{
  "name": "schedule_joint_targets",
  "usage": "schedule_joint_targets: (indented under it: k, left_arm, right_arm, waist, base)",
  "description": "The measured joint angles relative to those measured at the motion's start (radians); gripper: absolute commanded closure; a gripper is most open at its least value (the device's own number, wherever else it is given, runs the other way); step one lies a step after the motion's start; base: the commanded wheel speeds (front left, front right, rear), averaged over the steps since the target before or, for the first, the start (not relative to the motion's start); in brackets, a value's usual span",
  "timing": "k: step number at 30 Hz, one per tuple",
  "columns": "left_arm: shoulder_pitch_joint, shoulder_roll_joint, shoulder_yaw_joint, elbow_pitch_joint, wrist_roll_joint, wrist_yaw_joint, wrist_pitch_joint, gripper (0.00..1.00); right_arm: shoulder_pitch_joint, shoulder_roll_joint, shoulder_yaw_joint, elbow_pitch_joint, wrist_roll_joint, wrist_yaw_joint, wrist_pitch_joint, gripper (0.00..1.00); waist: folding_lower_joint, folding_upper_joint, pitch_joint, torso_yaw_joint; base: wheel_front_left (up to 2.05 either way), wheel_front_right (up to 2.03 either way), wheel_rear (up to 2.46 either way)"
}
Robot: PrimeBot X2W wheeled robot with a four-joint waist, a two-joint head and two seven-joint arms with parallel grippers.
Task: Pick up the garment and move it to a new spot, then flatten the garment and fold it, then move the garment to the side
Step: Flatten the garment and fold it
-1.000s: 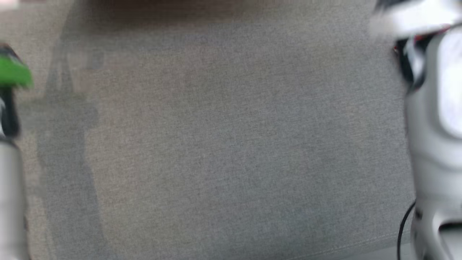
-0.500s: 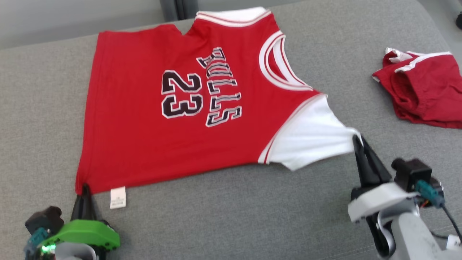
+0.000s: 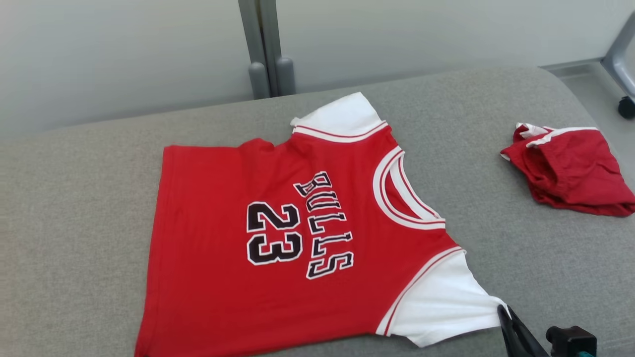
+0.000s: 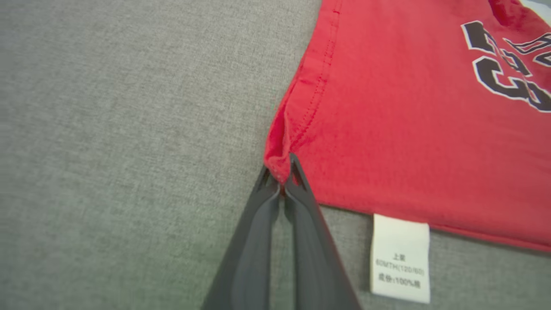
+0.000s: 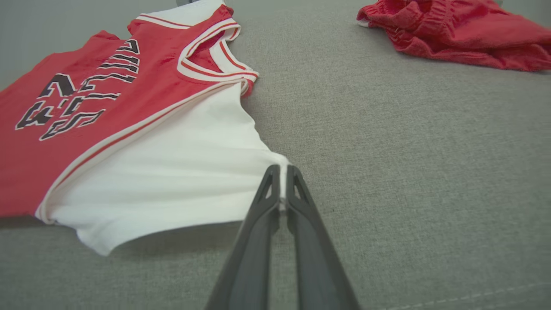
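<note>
Jersey (image 3: 278,248) held by two corners on the grey cushion (image 3: 74,198)
Head view: spread face up; left wrist view: left gripper (image 4: 282,174) pinches the hem corner; right wrist view: right gripper (image 5: 282,172) pinches the sleeve tip, likely to pull it flat

1. A grey woven cushion (image 3: 74,223) spans the foreground, its far edge curving down at the right.
2. Red shorts (image 3: 570,171) with white trim lie crumpled on the cushion's right side.
3. A pale wall (image 3: 124,59) rises behind the cushion.
4. A grey post (image 3: 263,44) stands upright against the wall.
5. A black caster (image 3: 626,106) under a grey leg rests on the floor, upper right.
</note>
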Motion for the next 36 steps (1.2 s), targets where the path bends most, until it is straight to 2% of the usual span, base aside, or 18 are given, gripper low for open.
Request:
schedule_joint_targets:
  k: [7,14,20,25,33,34,35,36]
  left_arm:
    - [0.047,0.001,-0.063,-0.126,-0.020,0.001,0.001,1.00]
    - [-0.082,0.003,-0.121,-0.228,-0.023,0.001,0.001,1.00]
    - [-0.216,0.003,-0.124,-0.188,-0.014,0.001,0.001,1.00]
    - [-0.328,0.003,-0.139,-0.114,0.009,0.001,0.001,1.00]
    - [-0.448,0.003,-0.101,-0.056,0.032,0.001,0.001,1.00]
    - [-0.455,0.003,-0.098,-0.053,0.037,0.001,0.001,0.92]
    - [-0.458,0.003,-0.087,-0.052,0.042,0.001,0.001,0.17]
    - [-0.460,0.003,-0.072,-0.053,0.045,0.001,0.001,0.00]
  right_arm:
    - [0.016,-0.001,-0.020,-0.056,0.025,0.000,0.000,1.00]
    - [-0.135,-0.002,0.018,-0.098,0.053,-0.002,0.000,1.00]
    - [-0.299,-0.002,0.034,-0.048,0.064,-0.002,0.000,1.00]
    - [-0.425,-0.002,0.037,0.019,0.028,-0.002,0.000,1.00]
    - [-0.549,-0.002,0.036,0.082,0.006,-0.002,0.000,1.00]
    - [-0.557,-0.002,0.034,0.087,0.005,-0.002,0.000,1.00]
    - [-0.563,-0.001,0.026,0.091,0.002,-0.002,0.000,0.63]
    - [-0.568,-0.002,0.022,0.092,-0.001,-0.002,0.000,0.27]
  waist:
    - [0.0000,0.0000,-0.023,0.030]
    - [0.0000,0.0000,0.028,0.031]
    - [0.0000,0.0000,0.090,0.028]
    - [0.0000,0.0000,0.153,0.028]
    - [0.0001,0.0000,0.247,0.030]
    - [0.0000,0.0000,0.257,0.030]
    - [0.0001,0.0000,0.266,0.031]
    - [0.0001,0.0000,0.274,0.031]
  base:
    - [0.00,0.00,0.00]
    - [0.00,0.00,0.00]
    - [0.00,0.00,0.00]
    - [0.00,0.00,0.00]
    - [0.00,0.00,0.00]
    - [0.00,0.00,0.00]
    - [0.00,0.00,0.00]
    - [0.00,0.00,0.00]
